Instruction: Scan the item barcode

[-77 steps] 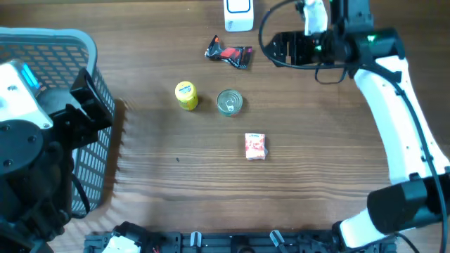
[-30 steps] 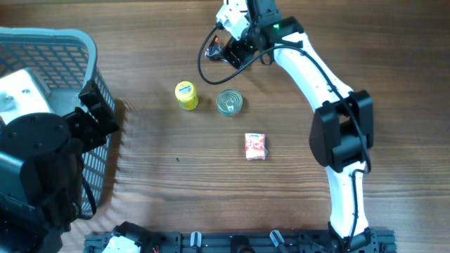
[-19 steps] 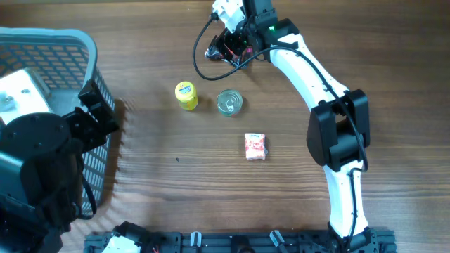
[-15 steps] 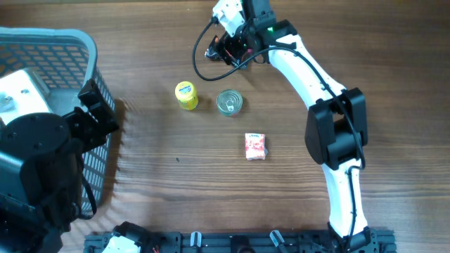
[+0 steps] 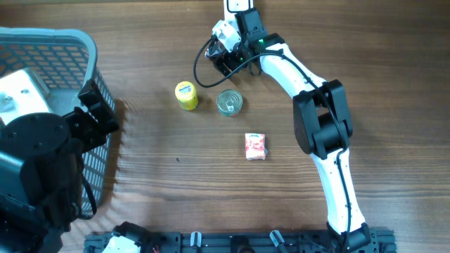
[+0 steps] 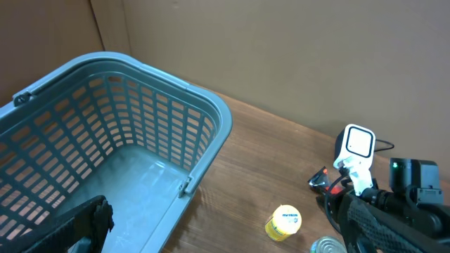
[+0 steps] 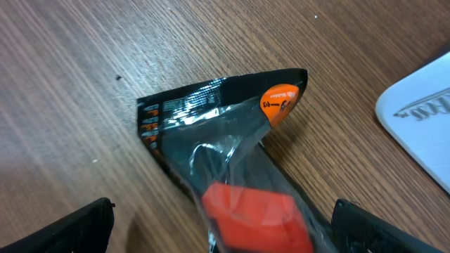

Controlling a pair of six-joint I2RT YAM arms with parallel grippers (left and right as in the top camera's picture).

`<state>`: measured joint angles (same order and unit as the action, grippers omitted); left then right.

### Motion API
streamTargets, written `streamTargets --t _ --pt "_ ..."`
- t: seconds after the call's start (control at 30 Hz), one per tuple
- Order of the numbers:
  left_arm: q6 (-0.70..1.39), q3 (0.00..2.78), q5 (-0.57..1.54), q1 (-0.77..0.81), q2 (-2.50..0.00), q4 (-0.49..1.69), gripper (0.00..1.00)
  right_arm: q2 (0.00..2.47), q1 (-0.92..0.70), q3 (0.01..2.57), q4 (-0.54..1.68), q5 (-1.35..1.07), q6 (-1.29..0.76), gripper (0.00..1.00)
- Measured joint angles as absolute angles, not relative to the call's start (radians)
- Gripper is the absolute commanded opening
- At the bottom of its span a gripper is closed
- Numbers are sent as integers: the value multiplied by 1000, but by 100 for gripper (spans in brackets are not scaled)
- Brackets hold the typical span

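**Right hand poised over the black packet, pick-up not yet made**

The right hand [image 7: 221,216] hangs low over the black snack packet [image 7: 211,140] at the far edge of the worktop [image 5: 176,197]. Its fingers are spread as wide as they go, one on each side of the packet, and they hold nothing. The packet lies flat on the wood with its orange-spotted corner towards the white scanner [image 6: 358,143], which stands just beside it.

To my eye this is the reaching step. An item has been chosen, but nothing is gripped and nothing has been shown to the scanner.

The next move looks to be a short drop and a squeeze across the crinkly film, which may slip or buckle. Then comes a lift and a turn so the barcode faces the scanner. I cannot make out the barcode from here. There is fine print along one edge of the packet, too small to read.

The left hand [image 5: 97,116] waits open and empty over the blue basket [image 6: 204,119]. The yellow tub [image 5: 185,95], the tin [image 5: 229,102] and the red-and-white packet [image 5: 255,146] sit untouched mid-worktop.
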<state>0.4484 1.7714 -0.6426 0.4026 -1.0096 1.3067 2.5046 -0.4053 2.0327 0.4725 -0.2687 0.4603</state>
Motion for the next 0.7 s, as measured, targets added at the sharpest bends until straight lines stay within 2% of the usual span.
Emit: streamTargets --t 0.6,0.7 --pt "471 1771 -643 403 -1010 1340 100 2543 -405 2038 403 -269 464 100" --pt "471 1771 -643 403 -1010 1341 100 2557 -403 2049 407 -294 450 94"
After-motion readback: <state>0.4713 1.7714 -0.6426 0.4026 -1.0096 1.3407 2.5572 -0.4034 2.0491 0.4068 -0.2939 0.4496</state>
